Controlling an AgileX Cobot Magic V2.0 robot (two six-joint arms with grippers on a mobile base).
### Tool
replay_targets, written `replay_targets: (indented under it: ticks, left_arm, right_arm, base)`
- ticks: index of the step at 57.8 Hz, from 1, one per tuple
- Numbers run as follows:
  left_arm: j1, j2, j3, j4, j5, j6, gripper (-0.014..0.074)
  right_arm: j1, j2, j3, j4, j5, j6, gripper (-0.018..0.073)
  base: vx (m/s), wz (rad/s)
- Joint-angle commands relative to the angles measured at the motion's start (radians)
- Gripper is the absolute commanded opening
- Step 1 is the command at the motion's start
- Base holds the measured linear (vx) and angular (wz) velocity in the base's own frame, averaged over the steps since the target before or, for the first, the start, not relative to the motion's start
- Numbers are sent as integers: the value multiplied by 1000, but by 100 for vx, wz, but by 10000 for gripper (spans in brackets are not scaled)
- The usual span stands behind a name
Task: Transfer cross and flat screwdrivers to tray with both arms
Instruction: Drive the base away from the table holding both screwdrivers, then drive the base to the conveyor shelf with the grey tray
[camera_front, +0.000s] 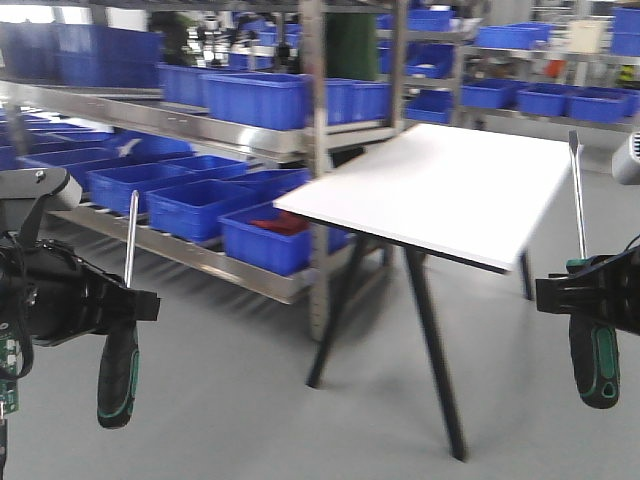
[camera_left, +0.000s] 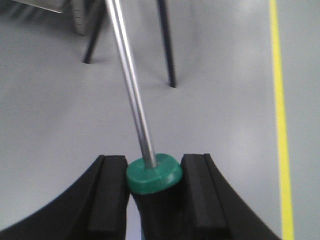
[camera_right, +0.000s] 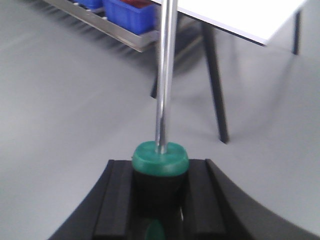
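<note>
My left gripper (camera_front: 128, 305) is shut on a screwdriver (camera_front: 119, 375) with a black and green handle; its steel shaft (camera_front: 131, 238) points up. In the left wrist view the green collar (camera_left: 153, 174) sits clamped between my black fingers (camera_left: 112, 192). My right gripper (camera_front: 580, 293) is shut on a second screwdriver (camera_front: 594, 362) of the same look, shaft (camera_front: 577, 195) up. In the right wrist view its green collar (camera_right: 160, 158) sits between the pads (camera_right: 119, 200). I cannot tell which tip is cross or flat. No tray is in view.
A white table (camera_front: 450, 190) on black legs (camera_front: 435, 350) stands ahead, centre right. Metal shelving (camera_front: 200, 130) with several blue bins (camera_front: 255, 100) fills the left and back. Grey floor lies below; a yellow floor line (camera_left: 280, 110) shows in the left wrist view.
</note>
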Motion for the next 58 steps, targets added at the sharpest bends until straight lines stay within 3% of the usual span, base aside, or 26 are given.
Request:
replay_targets:
  ticks: [1, 58]
  left_arm:
    - [-6, -36, -30, -24, -78, -10, -1]
    - [-6, -36, -30, -24, -78, -10, -1]
  right_arm:
    - [-2, -20, -38, -19, -84, -5, -9]
    - [-2, -20, -38, -19, -84, -5, -9]
  base:
    - [43, 65]
    - [46, 72]
